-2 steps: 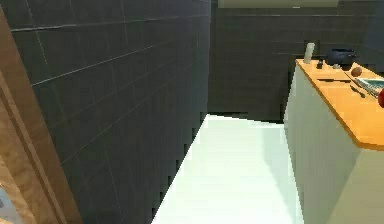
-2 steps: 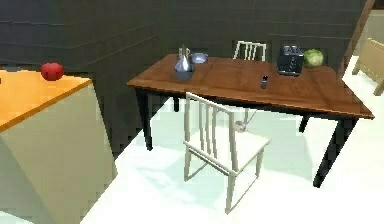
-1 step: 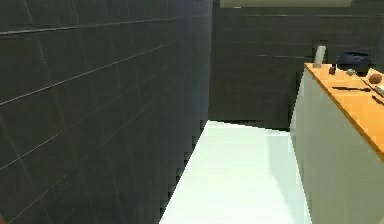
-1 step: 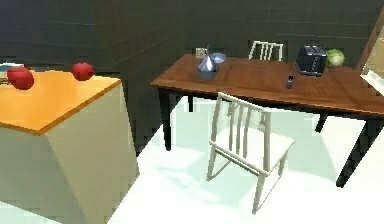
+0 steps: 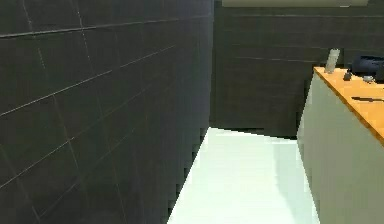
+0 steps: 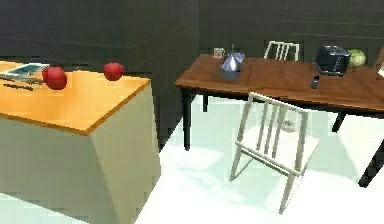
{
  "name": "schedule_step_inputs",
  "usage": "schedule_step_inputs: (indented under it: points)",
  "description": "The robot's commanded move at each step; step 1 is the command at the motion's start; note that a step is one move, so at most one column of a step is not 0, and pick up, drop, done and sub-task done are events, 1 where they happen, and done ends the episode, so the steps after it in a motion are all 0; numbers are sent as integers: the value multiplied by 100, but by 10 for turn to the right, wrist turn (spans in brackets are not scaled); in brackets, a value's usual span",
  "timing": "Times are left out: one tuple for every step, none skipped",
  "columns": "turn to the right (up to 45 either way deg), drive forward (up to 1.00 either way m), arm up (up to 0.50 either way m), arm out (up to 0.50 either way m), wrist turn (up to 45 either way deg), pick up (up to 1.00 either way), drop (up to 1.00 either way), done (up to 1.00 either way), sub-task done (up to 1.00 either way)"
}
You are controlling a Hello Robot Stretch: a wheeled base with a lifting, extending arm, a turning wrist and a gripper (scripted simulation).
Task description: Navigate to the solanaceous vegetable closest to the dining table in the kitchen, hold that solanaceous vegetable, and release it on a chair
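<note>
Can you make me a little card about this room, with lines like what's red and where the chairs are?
Red things: left tomato and right tomato, both on the orange counter
Closest to table: right tomato
Table: dining table, dark wood, with toaster and green round thing
Chairs: near chair in front of the table, far chair behind it, both white

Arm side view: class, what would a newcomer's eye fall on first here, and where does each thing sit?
A red, tomato-like ball and a second red ball stand out on the orange counter at the left. At the right, a pale slatted chair stands in front of a dark wooden dining table bearing a dark toaster.
</note>
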Motion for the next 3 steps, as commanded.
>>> schedule_step_inputs:
  points:
    - [450, 0, 0, 0, 0, 0, 0, 0, 0]
    - [450, 0, 0, 0, 0, 0, 0, 0, 0]
    - [420, 0, 0, 0, 0, 0, 0, 0, 0]
